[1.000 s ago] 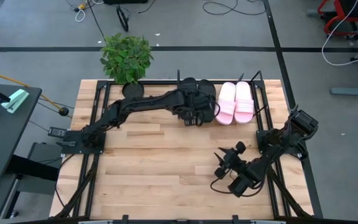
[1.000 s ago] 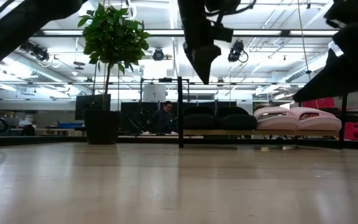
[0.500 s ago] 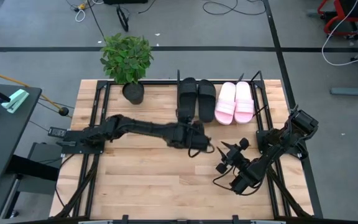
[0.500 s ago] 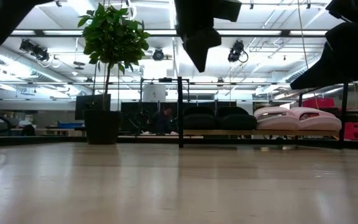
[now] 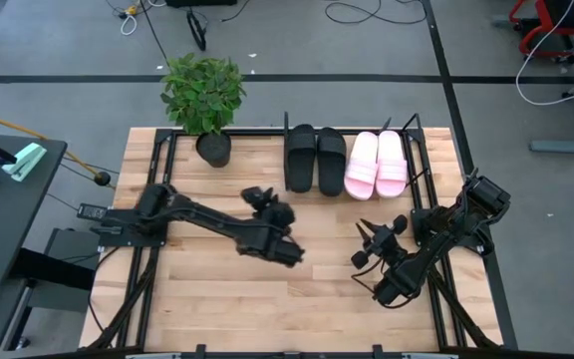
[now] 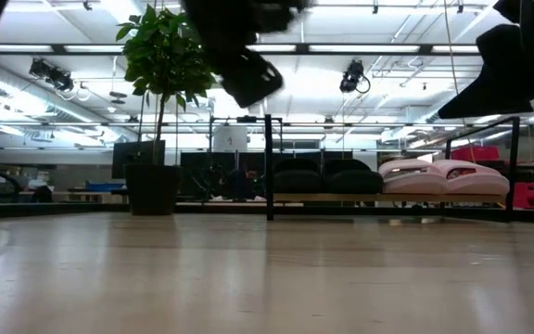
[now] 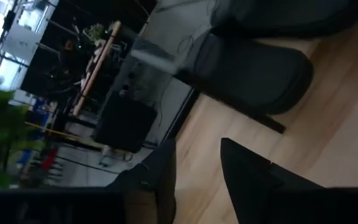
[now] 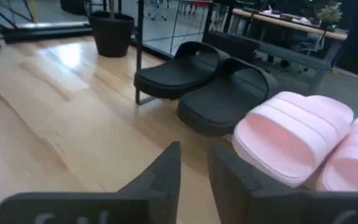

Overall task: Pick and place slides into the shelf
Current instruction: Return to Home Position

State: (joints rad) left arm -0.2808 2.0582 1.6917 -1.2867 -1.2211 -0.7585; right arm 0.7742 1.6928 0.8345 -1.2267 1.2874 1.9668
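Observation:
Two black slides (image 5: 315,158) and two pale pink slides (image 5: 378,163) stand side by side, soles down, on the low black rod shelf (image 6: 269,167) at the table's far edge. They also show in the right wrist view, the black slides (image 8: 210,84) and the pink slides (image 8: 297,140). My left gripper (image 5: 261,197) hovers over the table's middle, open, pointing toward the black slides (image 7: 253,68). My right gripper (image 5: 369,241) hangs near the right side, its fingers (image 8: 166,171) a narrow gap apart, nothing between them.
A potted plant (image 5: 203,95) stands at the far left corner, its pot (image 8: 110,31) left of the shelf. Black frame rails (image 5: 157,259) run along both table sides. Wooden tabletop (image 5: 257,299) stretches between the arms and the near edge.
My left gripper has drawn back from above the black slides toward the table's near edge and left, rolling as it went. The black slides, hidden under it before, now show on the shelf and have not moved. My right gripper has tipped a little.

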